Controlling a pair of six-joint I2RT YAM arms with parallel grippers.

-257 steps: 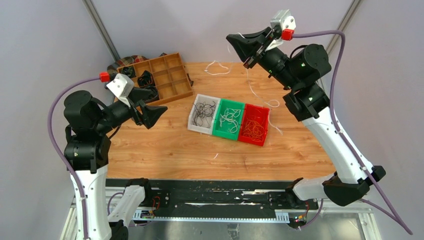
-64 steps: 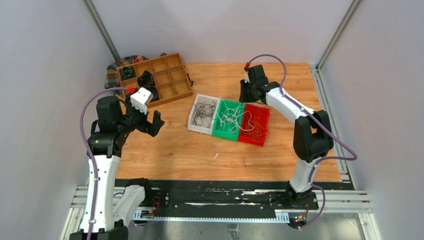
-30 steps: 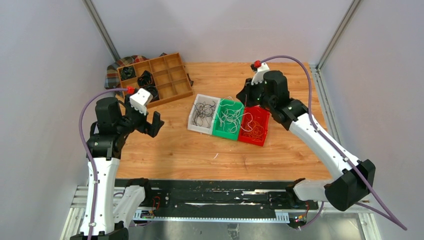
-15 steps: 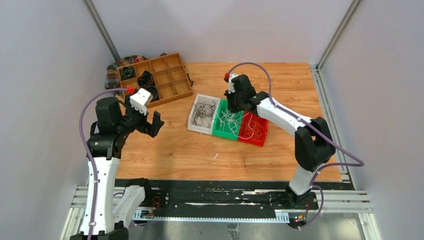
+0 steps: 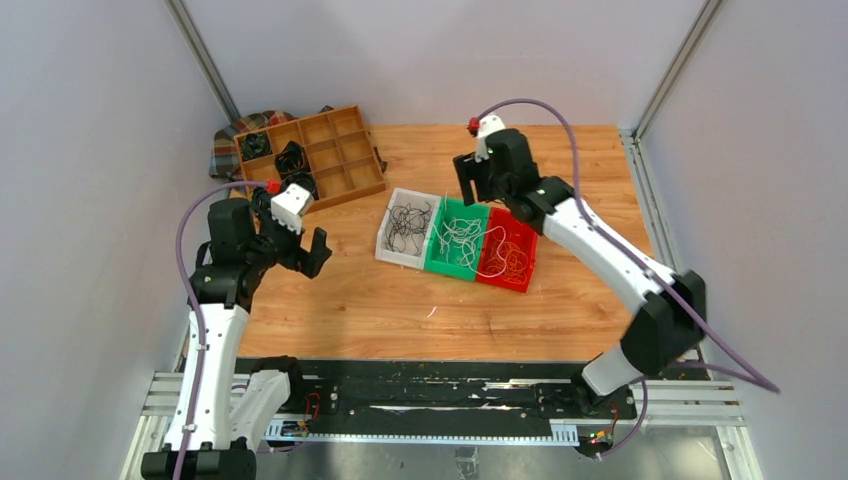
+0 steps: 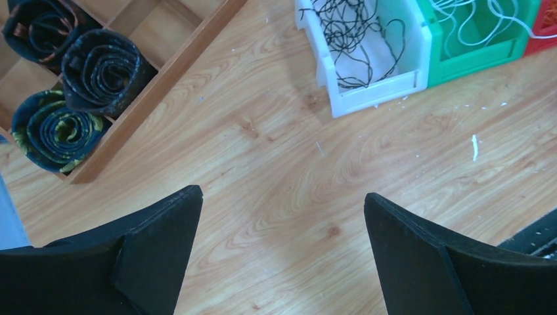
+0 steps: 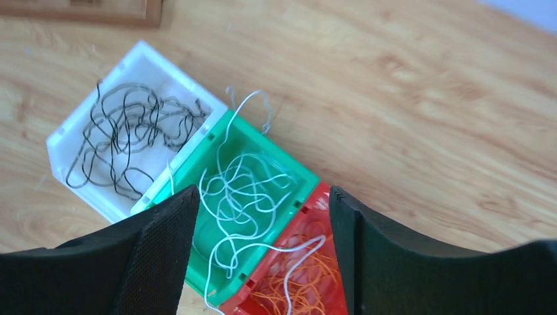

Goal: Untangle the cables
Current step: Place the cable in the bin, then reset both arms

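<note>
Black cables (image 7: 125, 141) fill white bin (image 6: 374, 95), white cables (image 7: 240, 190) green bin (image 6: 479, 56), orange cables (image 7: 305, 285) red bin (image 5: 505, 282). Left gripper (image 6: 282, 200) and right gripper (image 7: 263, 193) spread, empty.

The cables lie sorted by colour in three bins standing side by side at the middle of the top view. The black cables (image 7: 125, 144) form a loose, looping tangle in the white bin (image 5: 399, 261) on the left. The white cables (image 7: 240, 190) fill the green bin (image 5: 447, 271) in open curls; one strand arches over its far corner onto the table (image 5: 350, 300), and another trails across into the red bin (image 5: 503, 283) on the right. There the orange cables (image 7: 302, 289) lie in a denser, finer knot.
</note>
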